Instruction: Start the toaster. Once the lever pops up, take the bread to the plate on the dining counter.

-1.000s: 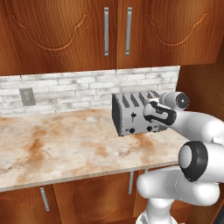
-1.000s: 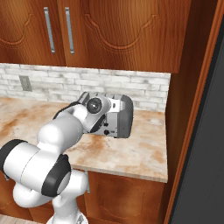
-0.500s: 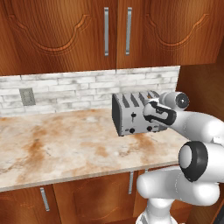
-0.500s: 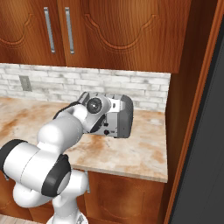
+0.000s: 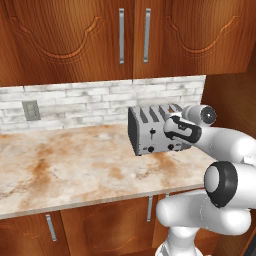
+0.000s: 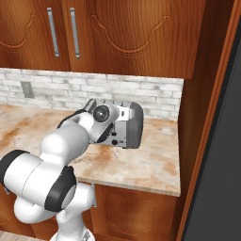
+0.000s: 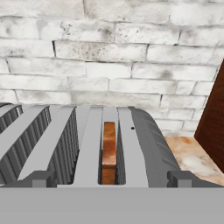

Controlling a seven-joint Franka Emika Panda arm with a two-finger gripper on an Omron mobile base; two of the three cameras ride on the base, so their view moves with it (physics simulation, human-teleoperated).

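Observation:
The silver-grey toaster [image 5: 150, 131] stands on the counter against the brick wall, also seen as the toaster [image 6: 129, 123] from the right. In the hand view its long top slots run away from me, and the bread [image 7: 109, 151], a tan slice with brown crust, sits down in the right-hand slot of the toaster [image 7: 144, 131]. My gripper [image 5: 178, 130] hovers at the toaster's front right, level with its top. It is open: the fingertips [image 7: 40, 178] stand wide apart, with nothing between them. The plate and the dining counter are out of view.
The toaster rests on a beige marbled counter [image 5: 65, 170] under wooden wall cabinets [image 5: 132, 35]. A tall wood panel [image 6: 207, 117] closes the counter's right end, close to the toaster. A wall outlet [image 5: 31, 110] sits at the far left.

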